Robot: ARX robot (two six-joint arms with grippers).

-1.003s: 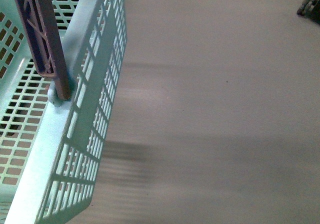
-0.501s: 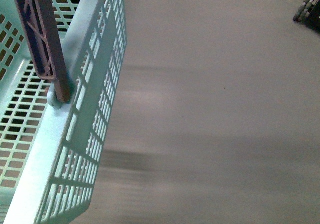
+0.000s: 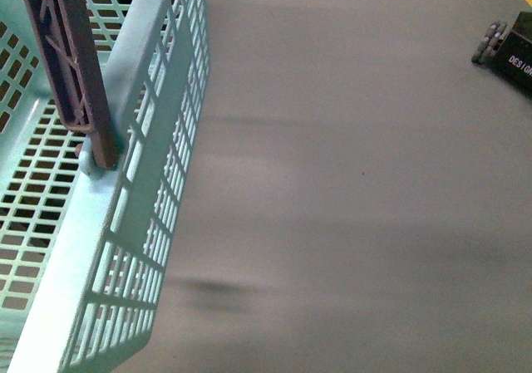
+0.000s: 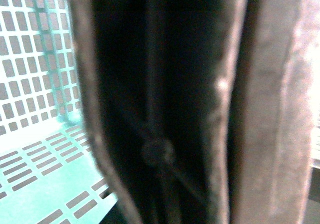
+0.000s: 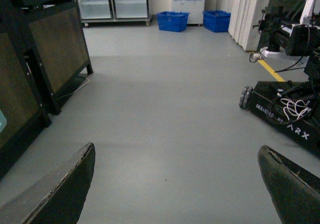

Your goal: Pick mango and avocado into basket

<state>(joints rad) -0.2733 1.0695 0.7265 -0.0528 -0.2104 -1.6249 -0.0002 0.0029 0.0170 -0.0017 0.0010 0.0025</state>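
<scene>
The basket [image 3: 83, 223] filled the front view from 7 to 11 o'clock, its brown handle [image 3: 66, 57] upright. The right gripper [image 5: 176, 151] hung spread and empty above grey floor [image 3: 349, 182]. The left gripper's grip could not be told.

black robot base [image 5: 272, 109]: "ARX" | front view: "DESIG", cut off

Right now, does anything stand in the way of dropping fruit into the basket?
Only the brown handle, which rises from its pivot on the rim of the basket, over the opening. Nothing else visible blocks it. Neither mango nor avocado is in view, so their paths cannot be judged.
</scene>
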